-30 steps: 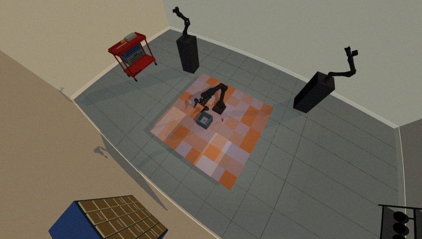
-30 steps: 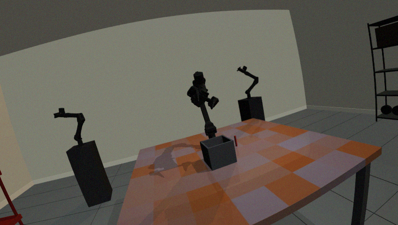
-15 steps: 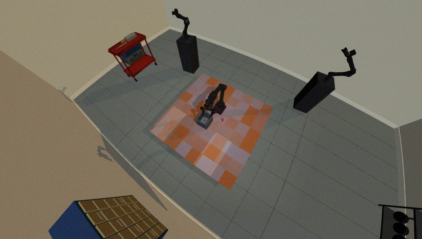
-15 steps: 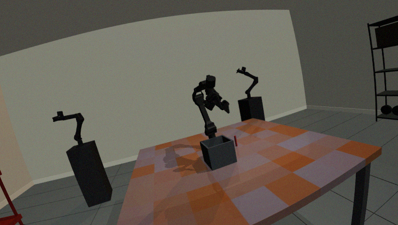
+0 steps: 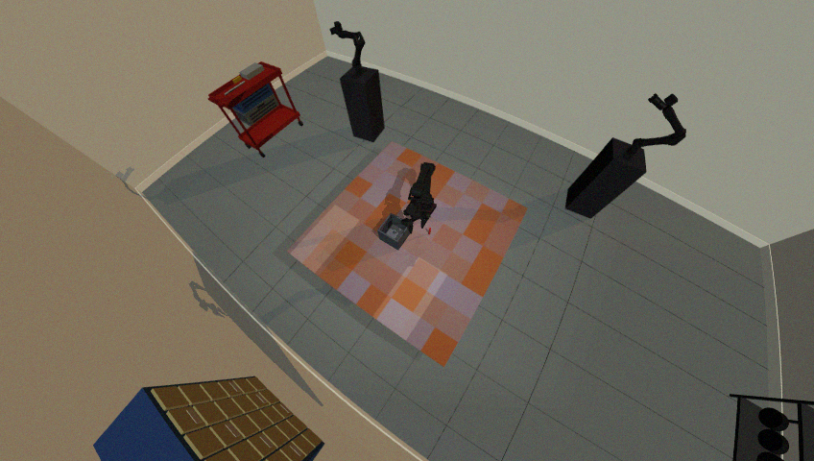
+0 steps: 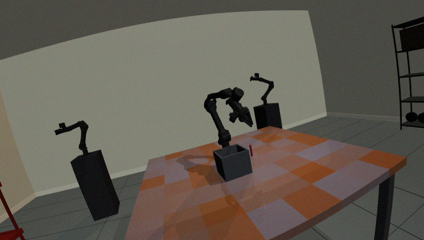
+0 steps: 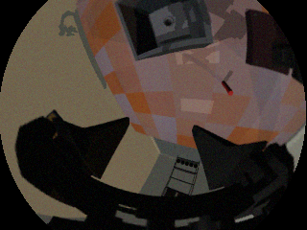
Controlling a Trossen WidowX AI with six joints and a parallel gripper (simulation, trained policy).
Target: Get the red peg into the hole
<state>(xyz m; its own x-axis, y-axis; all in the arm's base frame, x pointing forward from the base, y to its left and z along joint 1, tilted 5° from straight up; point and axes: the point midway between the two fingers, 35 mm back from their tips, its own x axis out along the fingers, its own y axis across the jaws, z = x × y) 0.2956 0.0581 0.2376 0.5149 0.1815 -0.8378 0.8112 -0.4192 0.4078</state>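
Note:
The red peg (image 5: 429,230) (image 6: 251,150) (image 7: 227,87) stands upright on the table, beside the box and apart from it. The grey open box (image 5: 389,243) (image 6: 236,164) (image 7: 175,52) stands on the table. The plate (image 7: 157,25) at its bottom shows in the wrist view, with a dark round hole and no peg in it. My gripper (image 5: 415,225) (image 6: 250,124) (image 7: 161,125) is open and empty, with its fingers wide apart. It hangs well above the table, tilted. In the wrist view the peg lies beyond the fingertips, up and to the right, not between them.
The patchwork table top (image 5: 353,285) (image 6: 267,220) bears the box, the peg and my arm's base, which is close behind the box and peg. Two other arms stand on dark pedestals (image 5: 364,106) (image 5: 608,177) away from the table. A red cart (image 5: 274,128) stands beyond the table.

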